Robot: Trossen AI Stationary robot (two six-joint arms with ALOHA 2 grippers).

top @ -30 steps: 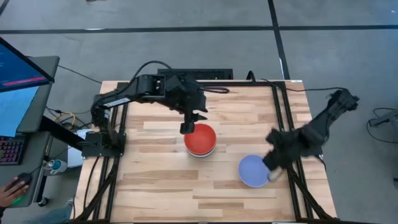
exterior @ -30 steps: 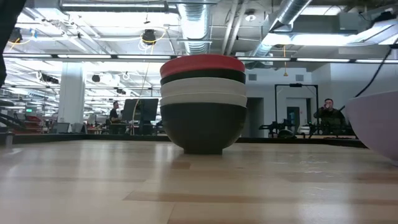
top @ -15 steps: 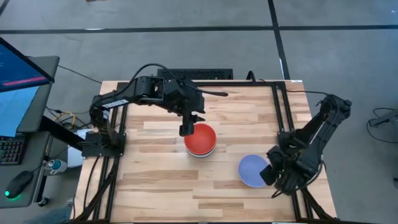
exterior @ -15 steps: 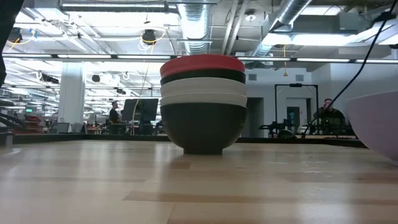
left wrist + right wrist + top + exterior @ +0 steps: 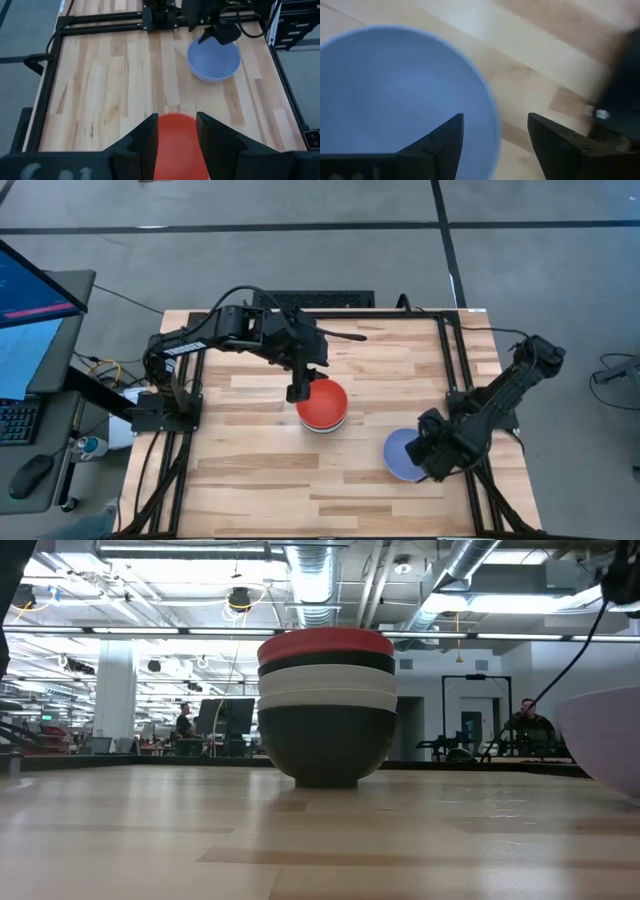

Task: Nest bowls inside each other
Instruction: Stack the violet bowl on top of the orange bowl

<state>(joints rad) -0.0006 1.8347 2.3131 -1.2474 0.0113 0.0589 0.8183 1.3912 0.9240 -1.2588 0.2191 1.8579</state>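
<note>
Stack of nested bowls (image 5: 321, 406) is built, red on top; pale blue bowl (image 5: 403, 454) remains; right end effector (image 5: 495, 137) straddles its rim, released; left end effector (image 5: 176, 131) spread above the stack.

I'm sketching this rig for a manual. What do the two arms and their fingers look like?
Both arms are dark, jointed links with black cables looping off them. The left gripper and the right gripper each carry two flat, dark, angular fingers. No coloured markings show on them.

blue bowl (image 5: 606, 735): cut off by low view's right edge, only part of its wall shows
stack (image 5: 326, 705): lower bowls hidden from above under the red bowl (image 5: 321, 402)
my right gripper (image 5: 428, 457): fingertips hidden under wrist in high view
people (image 5: 528, 723): too small to tell
</note>
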